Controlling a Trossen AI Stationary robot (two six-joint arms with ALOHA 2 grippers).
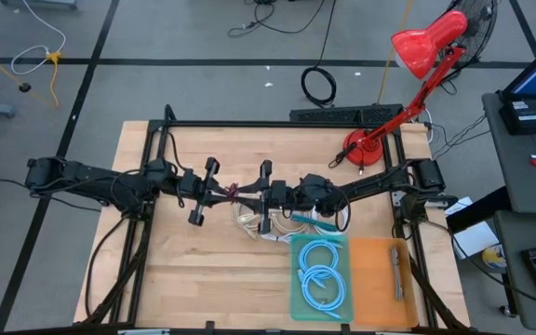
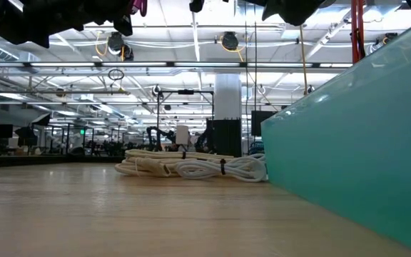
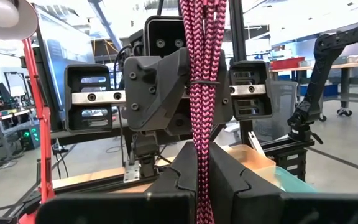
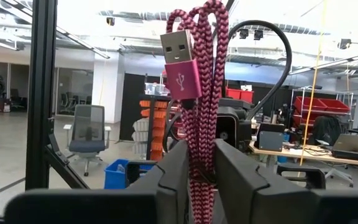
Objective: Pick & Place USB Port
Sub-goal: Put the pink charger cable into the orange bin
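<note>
A pink-and-black braided USB cable (image 1: 235,193), coiled into a tied bundle, hangs in the air between my two grippers over the middle of the table. My left gripper (image 1: 217,192) comes from the table's left and my right gripper (image 1: 253,194) from the right; they face each other, and the left is shut on one end of the bundle, the right still part open around the other. The right wrist view shows the pink USB plug (image 4: 180,65) standing above the right fingers. In the low view only a pink bit of cable (image 2: 140,6) shows at the top edge. My left gripper pinches the pink bundle (image 3: 202,158) between its two fingers (image 3: 232,177), several strands together, coming level from the table's left. The bundle is lifted clear of the table and runs upright across the fingertips. My right gripper has the bundle's looped end (image 4: 201,155) between its two part-open fingers (image 4: 241,171), several strands together, level from the table's right. The loops and the USB plug stick out beyond the fingers, clear of the table.
White coiled cables (image 1: 261,224) lie on the table below the grippers. Toward the near right edge stand a teal tray (image 1: 298,279) holding blue cable coils and an orange tray (image 1: 378,279) with a grey stick. A red desk lamp (image 1: 361,147) stands at the far right.
</note>
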